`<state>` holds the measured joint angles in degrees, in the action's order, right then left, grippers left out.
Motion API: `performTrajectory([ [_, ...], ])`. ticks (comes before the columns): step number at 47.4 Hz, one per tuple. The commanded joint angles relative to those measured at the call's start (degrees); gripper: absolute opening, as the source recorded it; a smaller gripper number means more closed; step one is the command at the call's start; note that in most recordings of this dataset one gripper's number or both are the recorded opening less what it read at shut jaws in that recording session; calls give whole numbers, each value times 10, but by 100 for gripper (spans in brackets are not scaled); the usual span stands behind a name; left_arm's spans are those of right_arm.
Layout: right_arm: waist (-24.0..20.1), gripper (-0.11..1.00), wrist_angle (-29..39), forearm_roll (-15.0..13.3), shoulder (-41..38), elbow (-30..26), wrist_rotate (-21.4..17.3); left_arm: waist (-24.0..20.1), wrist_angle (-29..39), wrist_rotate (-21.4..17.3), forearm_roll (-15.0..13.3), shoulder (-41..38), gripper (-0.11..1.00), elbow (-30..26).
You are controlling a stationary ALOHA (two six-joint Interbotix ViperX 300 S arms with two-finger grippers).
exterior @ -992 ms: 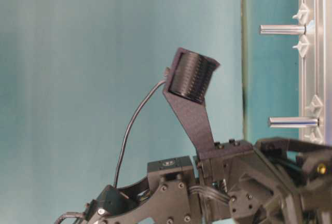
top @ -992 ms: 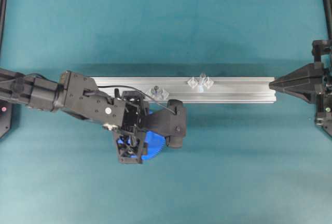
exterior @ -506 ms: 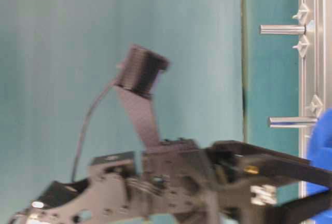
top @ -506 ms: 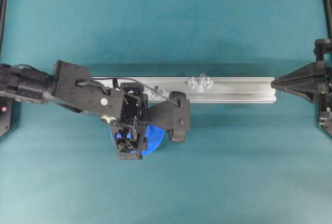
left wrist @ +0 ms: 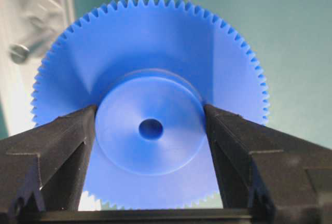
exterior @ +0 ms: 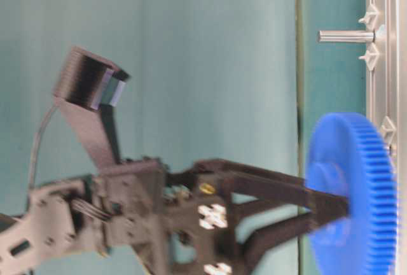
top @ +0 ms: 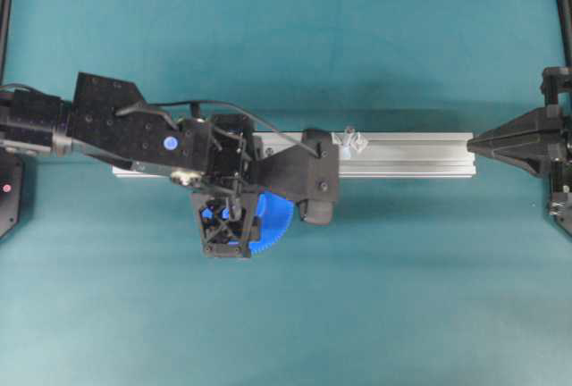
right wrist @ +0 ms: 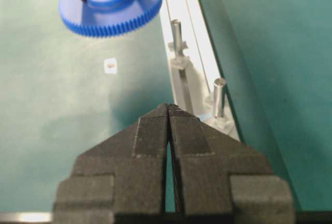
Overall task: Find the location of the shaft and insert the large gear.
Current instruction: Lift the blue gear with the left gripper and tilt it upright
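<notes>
Blue large gear (left wrist: 150,130) is pinched by its hub in the left gripper (left wrist: 150,125), off the table beside the rail (top: 420,154). Not yet on the shaft (right wrist: 176,36) (alignment left). Right gripper (right wrist: 169,111) is pressed together, idle.
</notes>
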<state>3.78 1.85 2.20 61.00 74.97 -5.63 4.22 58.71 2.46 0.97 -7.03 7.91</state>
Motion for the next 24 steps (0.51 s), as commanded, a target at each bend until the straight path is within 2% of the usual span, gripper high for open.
performTrajectory([
  [1,2,-1,-3,0,-4,-8,-6,-3,10,-4,2,25,70,-33],
  [15,2,-1,-3,0,-3,-9,-6,-16,45,-39,2,24,70,-86],
  [24,2,-1,-3,-1,-3,-9,-6,-23,52,-47,2,21,70,-107],
])
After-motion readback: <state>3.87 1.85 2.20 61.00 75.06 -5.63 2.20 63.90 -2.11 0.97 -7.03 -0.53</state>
